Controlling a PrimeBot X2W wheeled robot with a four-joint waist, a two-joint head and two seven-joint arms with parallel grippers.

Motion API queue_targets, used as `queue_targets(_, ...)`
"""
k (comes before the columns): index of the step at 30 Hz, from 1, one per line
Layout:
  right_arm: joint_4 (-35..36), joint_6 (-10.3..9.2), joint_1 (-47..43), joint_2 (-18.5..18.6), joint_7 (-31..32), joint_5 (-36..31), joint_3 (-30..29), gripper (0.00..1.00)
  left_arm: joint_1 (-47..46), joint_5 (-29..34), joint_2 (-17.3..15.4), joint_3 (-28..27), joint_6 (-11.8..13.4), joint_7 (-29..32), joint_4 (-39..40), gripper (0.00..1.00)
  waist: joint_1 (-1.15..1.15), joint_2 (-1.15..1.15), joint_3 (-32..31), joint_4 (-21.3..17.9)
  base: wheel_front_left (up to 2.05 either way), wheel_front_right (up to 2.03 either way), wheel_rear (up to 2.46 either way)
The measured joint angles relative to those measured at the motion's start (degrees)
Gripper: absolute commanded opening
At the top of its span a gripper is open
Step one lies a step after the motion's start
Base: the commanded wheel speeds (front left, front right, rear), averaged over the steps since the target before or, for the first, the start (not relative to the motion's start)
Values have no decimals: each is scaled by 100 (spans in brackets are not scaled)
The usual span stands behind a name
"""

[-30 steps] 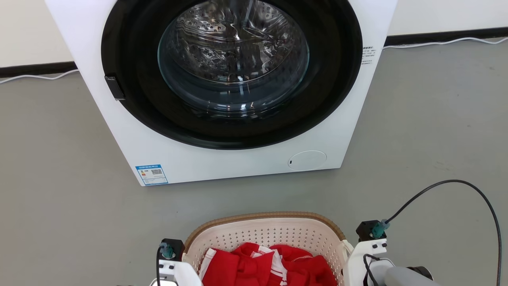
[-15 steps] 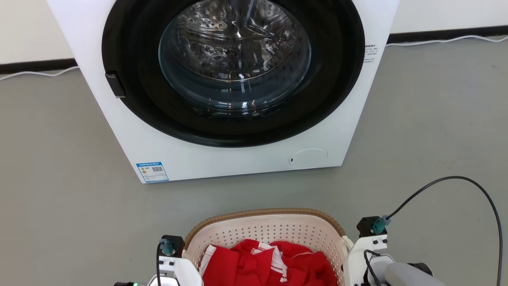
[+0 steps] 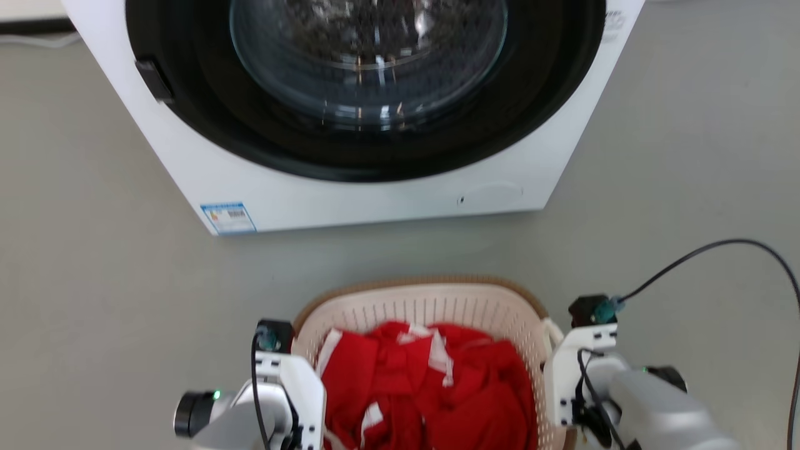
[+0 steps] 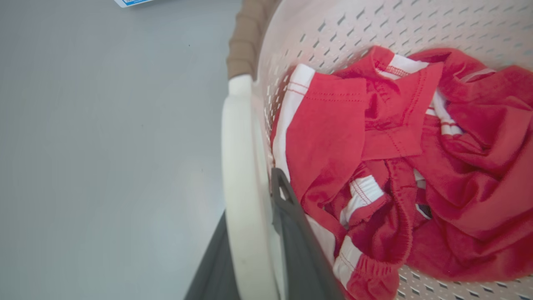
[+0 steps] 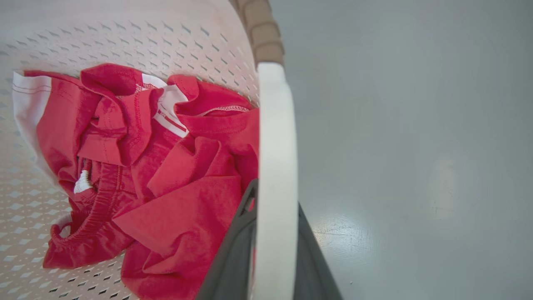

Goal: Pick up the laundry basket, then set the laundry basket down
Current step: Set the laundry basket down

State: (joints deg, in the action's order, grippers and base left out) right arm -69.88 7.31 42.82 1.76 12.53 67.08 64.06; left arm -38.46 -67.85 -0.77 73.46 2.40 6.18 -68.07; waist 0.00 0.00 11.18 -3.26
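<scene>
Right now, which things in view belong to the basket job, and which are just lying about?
Job: laundry basket; left gripper and right gripper, each clamped on a white side handle.
Just there: washer; red clothes inside the basket; grey floor.

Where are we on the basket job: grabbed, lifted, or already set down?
Done: both grips are on, the left gripper clamping the left handle of the basket, the right gripper the right handle, red clothes inside. In hand: moving the basket, in front of the washer; I cannot tell whether the basket is off the floor. Left: setting it down and releasing.
</scene>
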Motion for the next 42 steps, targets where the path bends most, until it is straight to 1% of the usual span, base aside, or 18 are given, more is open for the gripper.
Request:
queue_targets(11, -93, 3, 464, 90, -681, -48, 3, 0, -446, 198, -46, 0, 398, -414, 380, 0, 0, 0, 972, 84, 0, 0, 0)
queue_targets(20, 113, 5, 814, 394, -1296, -136, 21, 0, -851, 391, -45, 1, 755, -914, 668, 0, 0, 0, 1828, 166, 0, 0, 0)
queue_targets(28, 281, 5, 1056, 604, -1728, -160, 34, 0, -1150, 557, -46, 0, 1029, -1161, 862, 0, 0, 0, 2530, 245, 0, 0, 0)
queue_targets(42, 432, 5, 1380, 760, -2143, -160, 127, 0, -1542, 701, -48, -1, 1233, -1393, 896, 0, 0, 0, 3327, 314, 0, 0, 0)
